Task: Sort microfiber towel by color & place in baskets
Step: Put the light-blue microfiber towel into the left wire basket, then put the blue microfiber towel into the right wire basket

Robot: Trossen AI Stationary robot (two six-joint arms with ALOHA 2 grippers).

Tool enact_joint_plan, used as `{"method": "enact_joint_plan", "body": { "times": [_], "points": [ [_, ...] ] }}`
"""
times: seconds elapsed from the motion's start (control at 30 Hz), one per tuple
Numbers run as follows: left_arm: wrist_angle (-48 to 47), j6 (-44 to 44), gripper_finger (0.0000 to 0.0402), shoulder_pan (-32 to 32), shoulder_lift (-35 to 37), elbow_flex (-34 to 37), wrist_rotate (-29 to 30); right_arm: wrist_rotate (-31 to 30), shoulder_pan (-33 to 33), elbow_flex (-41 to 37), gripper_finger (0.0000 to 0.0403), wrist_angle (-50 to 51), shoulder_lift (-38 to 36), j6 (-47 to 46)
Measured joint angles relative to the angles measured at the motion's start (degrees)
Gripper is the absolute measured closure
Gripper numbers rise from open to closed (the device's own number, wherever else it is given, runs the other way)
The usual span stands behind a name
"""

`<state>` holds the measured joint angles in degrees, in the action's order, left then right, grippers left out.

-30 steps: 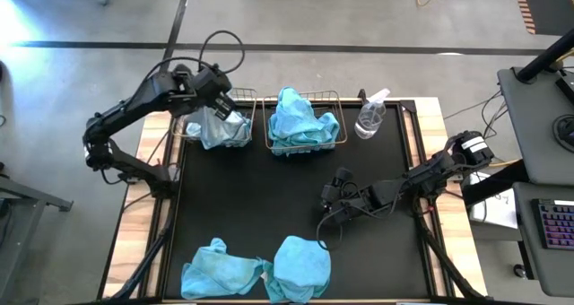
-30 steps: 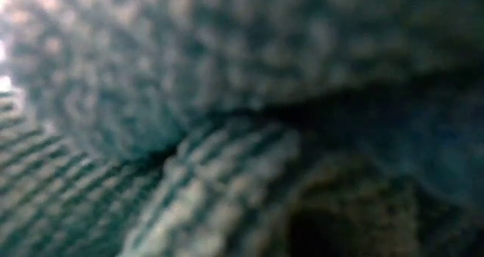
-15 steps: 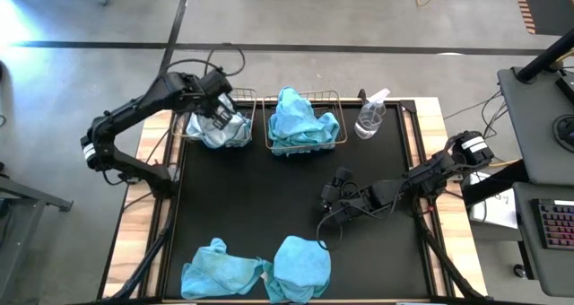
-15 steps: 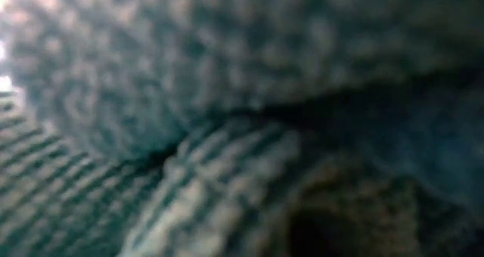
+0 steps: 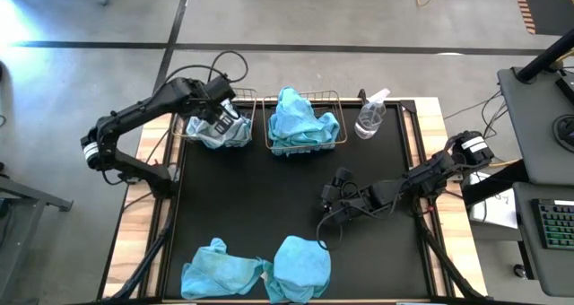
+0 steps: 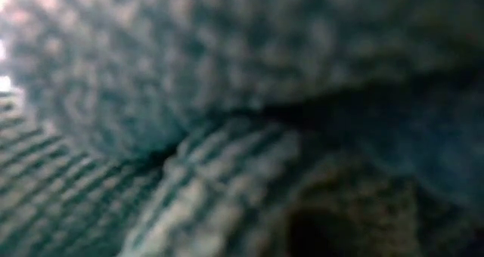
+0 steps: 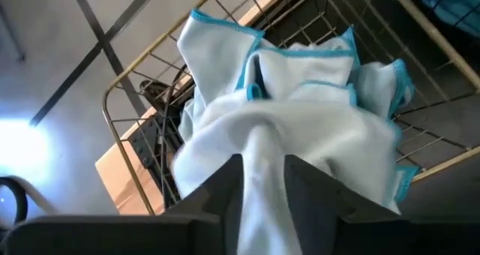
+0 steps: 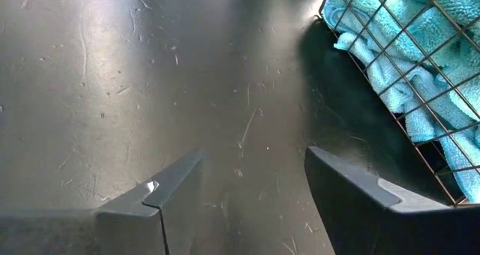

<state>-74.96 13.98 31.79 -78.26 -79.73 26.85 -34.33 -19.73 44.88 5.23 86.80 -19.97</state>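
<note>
From above, the left gripper (image 5: 221,117) is over the left brassy wire-mesh basket (image 5: 186,130) at the far edge of the black table mat (image 5: 269,206), clenched on a pale whitish microfiber towel (image 5: 220,132) that already sags into the basket, so this looks like the drop-off for the pale pile. Next door, touching it, the right brassy wire-mesh basket (image 5: 334,99) is heaped with bright turquoise towels (image 5: 300,118); the colours are being kept apart, 1 basket each. A clear plastic spray bottle (image 5: 369,115) stands just beside that basket, out of the way. The right gripper (image 5: 330,197) waits low over the middle of the mat. 2 more towels lie at the near edge: a crumpled turquoise towel (image 5: 218,269) and a smoother turquoise towel (image 5: 301,266), touching, still unsorted.

The low view is filled with blurred fuzzy cloth right against the lens; nothing else can be told there.

Left wrist view: the 2 dark fingers (image 7: 222,187) pinch a fold of the whitish towel, blue-trimmed edges fanning out inside the wire walls. I judge release comes next.

Right wrist view: its fingers (image 8: 176,187) are spread wide, grasping nothing, above bare mat with the turquoise basket's corner ahead.
</note>
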Motion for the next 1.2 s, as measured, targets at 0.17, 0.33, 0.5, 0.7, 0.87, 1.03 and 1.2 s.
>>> {"method": "enact_joint_plan", "body": {
  "times": [0.17, 0.33, 0.5, 0.7, 0.87, 1.03, 1.2],
  "points": [
    [-2.10, 0.02, 0.0285, 0.00, 0.04, -2.56, -0.46, 0.00, 0.00, 0.00, 0.0179, 0.00, 0.00, 0.00],
    [-9.47, 3.58, 0.0269, -0.02, 0.04, -5.95, -0.50, 0.00, 0.00, 0.00, 0.0179, 0.00, 0.00, 0.00],
    [-14.19, 10.17, 0.0268, -3.16, 0.67, -6.19, -9.90, 0.28, 0.00, -0.02, 0.0179, 0.36, 0.00, 0.00],
    [-11.26, 17.60, 0.0267, -18.89, 1.33, -3.34, -17.41, 0.37, 0.00, -0.02, 0.0179, 0.43, 0.00, -3.20],
    [-2.27, 26.57, 0.0267, -38.38, 1.04, -0.82, -17.25, 1.38, -0.11, -0.02, 0.0179, 0.42, 0.00, -6.35],
    [9.15, 38.53, 0.0267, -55.22, 0.98, 3.39, -13.88, 8.18, -0.10, 0.41, 0.0179, 0.42, -0.01, -9.24],
    [13.51, 51.80, 0.0267, -66.58, 0.98, 8.11, -9.84, 22.89, -0.02, 1.45, 0.0179, 0.25, -0.01, -11.96]
  ]
}}
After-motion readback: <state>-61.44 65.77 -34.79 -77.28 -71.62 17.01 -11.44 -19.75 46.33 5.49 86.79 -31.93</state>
